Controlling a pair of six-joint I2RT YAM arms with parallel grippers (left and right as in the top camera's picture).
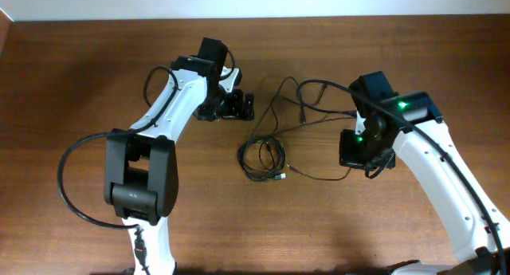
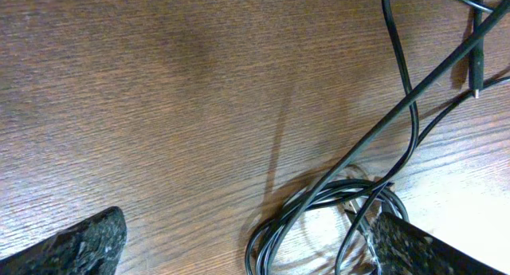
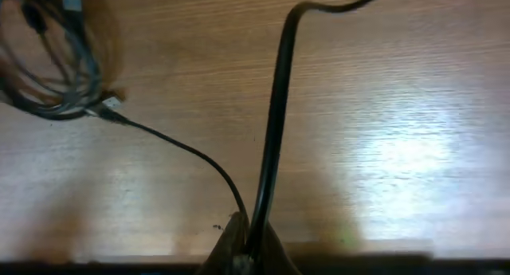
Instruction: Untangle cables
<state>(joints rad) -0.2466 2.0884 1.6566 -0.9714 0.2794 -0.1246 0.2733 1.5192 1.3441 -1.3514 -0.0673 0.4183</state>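
Note:
The cables (image 1: 261, 157) are thin black cords, wound into a small coil at the table's middle, with loose strands looping up toward the back. My left gripper (image 1: 243, 108) stands open up and left of the coil, holding nothing. In the left wrist view its fingertips (image 2: 80, 247) frame the coil (image 2: 319, 219), and a plug end (image 2: 476, 72) lies at the far right. My right gripper (image 1: 360, 165) sits right of the coil. In the right wrist view it (image 3: 247, 243) is shut on cable strands (image 3: 271, 147) that rise from between its fingers. The coil (image 3: 56, 76) lies top left.
The brown wooden table (image 1: 80, 84) carries both arms. Thicker black arm cables arc beside the left arm's base (image 1: 68, 179). A small plug (image 1: 283, 176) lies just right of the coil, its cord running right to my right gripper.

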